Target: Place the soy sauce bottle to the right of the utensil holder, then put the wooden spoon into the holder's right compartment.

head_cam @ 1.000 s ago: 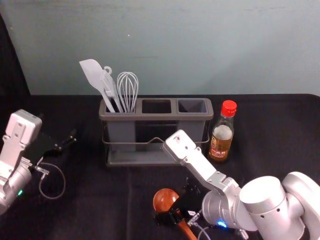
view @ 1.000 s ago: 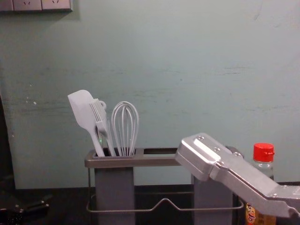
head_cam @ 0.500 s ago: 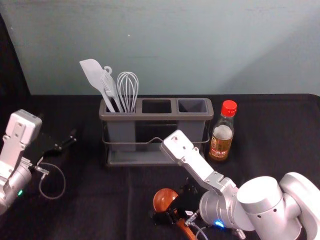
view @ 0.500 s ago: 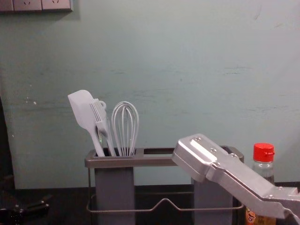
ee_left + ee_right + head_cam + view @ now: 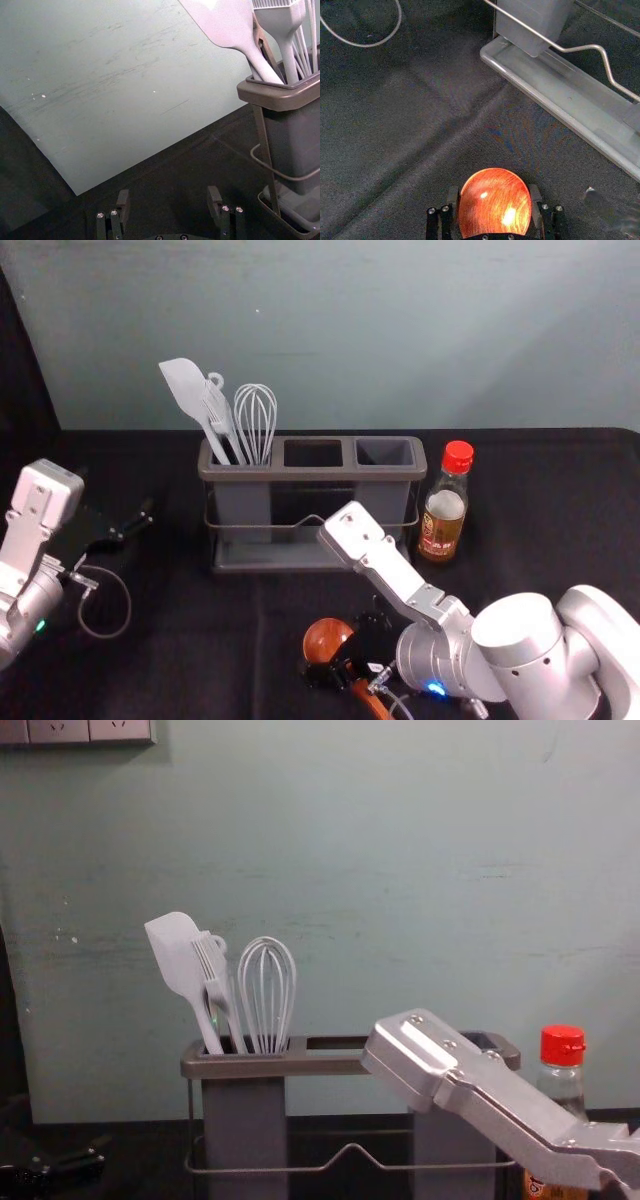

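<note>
The soy sauce bottle (image 5: 443, 502) stands upright just right of the grey utensil holder (image 5: 312, 472); its red cap (image 5: 562, 1045) shows in the chest view. My right gripper (image 5: 349, 648), in front of the holder, is shut on the wooden spoon (image 5: 326, 639), whose handle slants toward the front right. In the right wrist view the fingers of my right gripper (image 5: 494, 196) flank the spoon's round bowl (image 5: 495, 210). The holder's right compartment (image 5: 385, 452) holds nothing visible. At the left, my left gripper (image 5: 134, 522) is parked; in the left wrist view this gripper (image 5: 167, 200) is open.
A spatula (image 5: 187, 392), a brush and a whisk (image 5: 256, 420) stand in the holder's left compartment. A wire rail (image 5: 350, 1150) runs along the holder's front. Behind the black-covered table (image 5: 180, 640) rises a wall; the right forearm extends over the front right.
The right arm and gripper have shifted slightly left, and the spoon has moved left along with them. Bottle, holder and left arm stay where they were.
</note>
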